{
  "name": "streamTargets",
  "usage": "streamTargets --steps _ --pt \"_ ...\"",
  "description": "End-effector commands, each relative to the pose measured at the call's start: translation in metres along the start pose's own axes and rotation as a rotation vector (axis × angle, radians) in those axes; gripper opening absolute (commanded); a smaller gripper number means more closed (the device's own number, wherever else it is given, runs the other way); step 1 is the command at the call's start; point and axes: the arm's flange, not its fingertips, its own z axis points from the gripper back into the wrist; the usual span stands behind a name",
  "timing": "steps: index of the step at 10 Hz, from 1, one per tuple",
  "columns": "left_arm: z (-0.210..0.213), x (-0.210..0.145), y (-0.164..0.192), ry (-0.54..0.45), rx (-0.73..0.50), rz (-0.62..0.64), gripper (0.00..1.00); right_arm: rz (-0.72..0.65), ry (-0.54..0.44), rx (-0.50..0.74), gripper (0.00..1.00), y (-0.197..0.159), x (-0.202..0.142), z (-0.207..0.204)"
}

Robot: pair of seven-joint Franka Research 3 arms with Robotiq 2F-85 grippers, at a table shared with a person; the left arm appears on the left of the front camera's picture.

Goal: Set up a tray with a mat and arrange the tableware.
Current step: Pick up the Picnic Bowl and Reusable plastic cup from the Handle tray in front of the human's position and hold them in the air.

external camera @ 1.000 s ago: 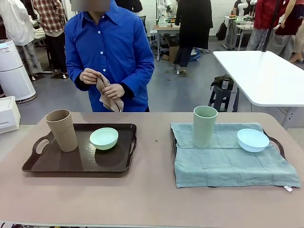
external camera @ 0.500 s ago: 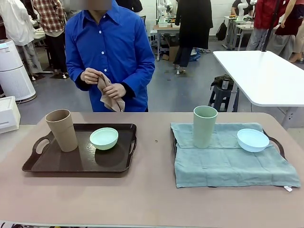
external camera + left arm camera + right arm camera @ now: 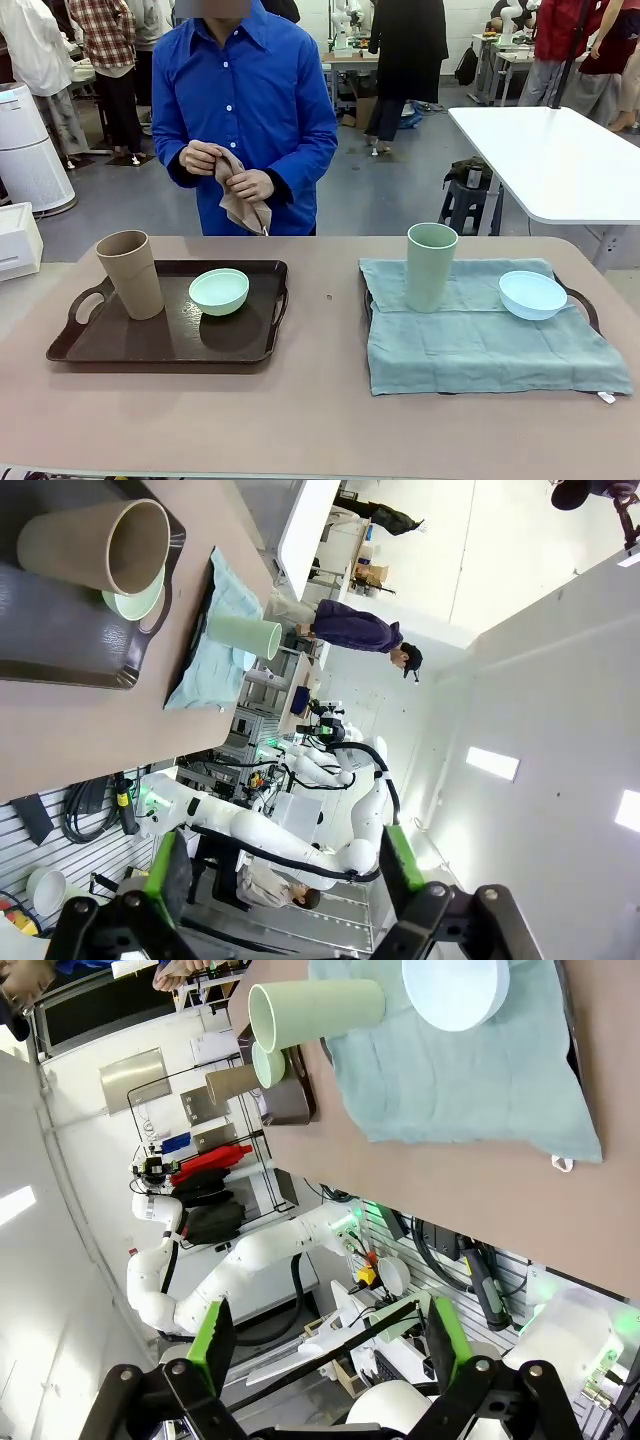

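A dark brown tray (image 3: pixel 120 350) on the left holds a tan cup (image 3: pixel 130 274) and a mint green bowl (image 3: pixel 219 291). On the right, a grey-green mat (image 3: pixel 480 340) covers a second tray (image 3: pixel 585 302), with a sage green cup (image 3: pixel 431 266) and a pale blue bowl (image 3: pixel 532 294) on it. The person at the far side holds a tan cloth (image 3: pixel 241 200) in both hands. My left gripper (image 3: pixel 282 880) is open, off the table's near left, the tan cup (image 3: pixel 95 545) far ahead of it. My right gripper (image 3: pixel 326 1350) is open, away from the mat (image 3: pixel 450 1080).
A white table (image 3: pixel 550 160) stands at the back right beyond a stool. People stand farther off in the room. The brown tabletop (image 3: pixel 320 420) between and in front of the trays is bare.
The person has shifted a little to the right while still handling the tan cloth. The tableware and both grippers have not moved.
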Motion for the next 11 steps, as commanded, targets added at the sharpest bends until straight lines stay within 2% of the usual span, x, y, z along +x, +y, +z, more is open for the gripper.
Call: streamTargets --steps 1,10,11 --pt "0.0011 0.0001 0.0001 -0.011 0.015 0.006 1.0 0.005 0.001 0.004 1.0 -0.001 0.0003 0.0029" --pt "0.0011 0.0001 0.0001 -0.011 0.015 0.006 1.0 0.0 0.0 0.0 1.0 0.0 0.0 0.0" --pt "-0.0003 0.0001 -0.0001 0.0 0.001 0.0 1.0 0.035 -0.045 -0.03 1.0 0.0035 0.0035 0.002"
